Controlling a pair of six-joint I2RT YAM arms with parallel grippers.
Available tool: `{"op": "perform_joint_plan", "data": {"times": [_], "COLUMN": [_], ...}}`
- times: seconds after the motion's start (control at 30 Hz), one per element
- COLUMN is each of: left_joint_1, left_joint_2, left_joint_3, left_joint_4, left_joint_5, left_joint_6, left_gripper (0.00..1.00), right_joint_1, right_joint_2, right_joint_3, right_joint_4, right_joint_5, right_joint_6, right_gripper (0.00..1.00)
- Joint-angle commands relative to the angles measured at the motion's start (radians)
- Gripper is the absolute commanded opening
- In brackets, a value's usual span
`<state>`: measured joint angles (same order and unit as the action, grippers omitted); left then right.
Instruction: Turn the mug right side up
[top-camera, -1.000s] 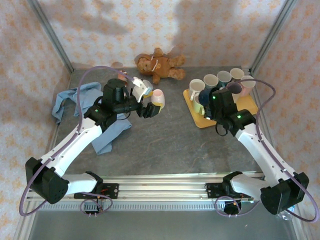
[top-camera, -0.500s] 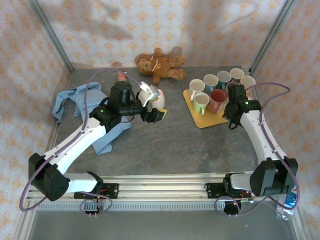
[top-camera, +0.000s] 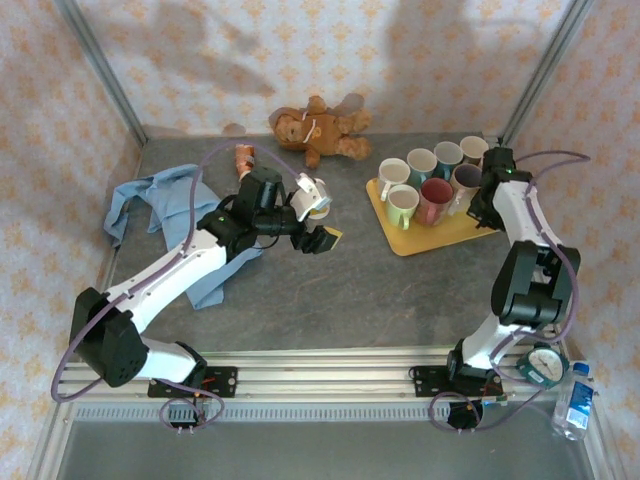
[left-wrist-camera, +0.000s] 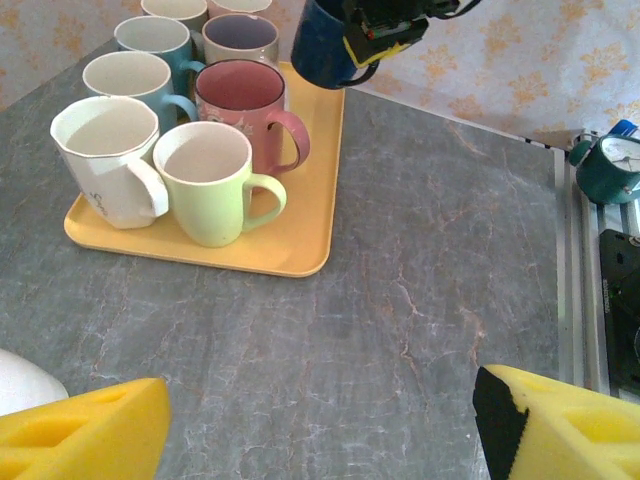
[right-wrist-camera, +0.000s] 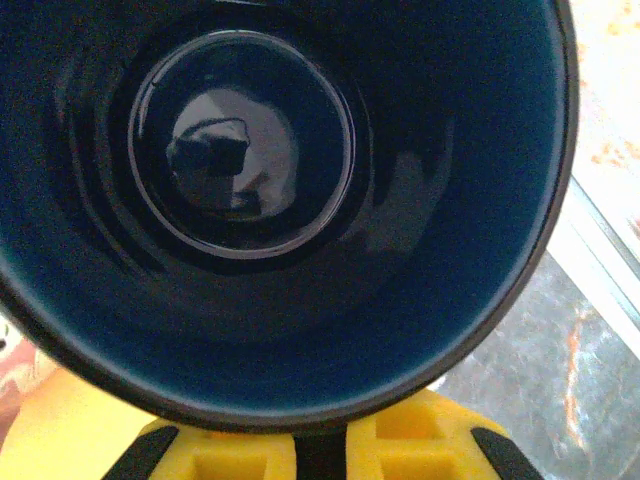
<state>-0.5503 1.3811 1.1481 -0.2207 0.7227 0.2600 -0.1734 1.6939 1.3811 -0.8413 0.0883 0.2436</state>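
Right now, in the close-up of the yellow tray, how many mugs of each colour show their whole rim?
White mug: 1
Green mug: 1
Pink mug: 1
Blue mugs: 2
Lavender mug: 1
Total: 6

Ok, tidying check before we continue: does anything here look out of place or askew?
Yes. A pale mug sits alone on the table, off the yellow tray where the other mugs stand. The right gripper holds a dark blue mug in the air. A teddy bear lies at the back.
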Motion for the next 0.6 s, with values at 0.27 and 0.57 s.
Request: {"op": "perform_joint_plan", "data": {"times": [0.27, 0.57], "left_joint_1": [-0.014, -0.017], "left_joint_2": [0.056, 0.073], "left_joint_3": [0.024, 0.026], "left_joint_4": [0.002, -0.018], "left_joint_5": [-0.02, -0.017], "left_joint_6": [0.002, 0.011], "left_gripper": [0.8, 0.8], "right_joint_1": [-0.031, -0.034], "right_joint_2": [0.167, 0.256], "right_joint_3": [0.154, 0.223], "right_joint_4": [0.043, 0.026], "right_joint_5": [0.076, 0.071], "right_joint_6": [-0.037, -0.088], "right_gripper": [0.0, 0.02]}}
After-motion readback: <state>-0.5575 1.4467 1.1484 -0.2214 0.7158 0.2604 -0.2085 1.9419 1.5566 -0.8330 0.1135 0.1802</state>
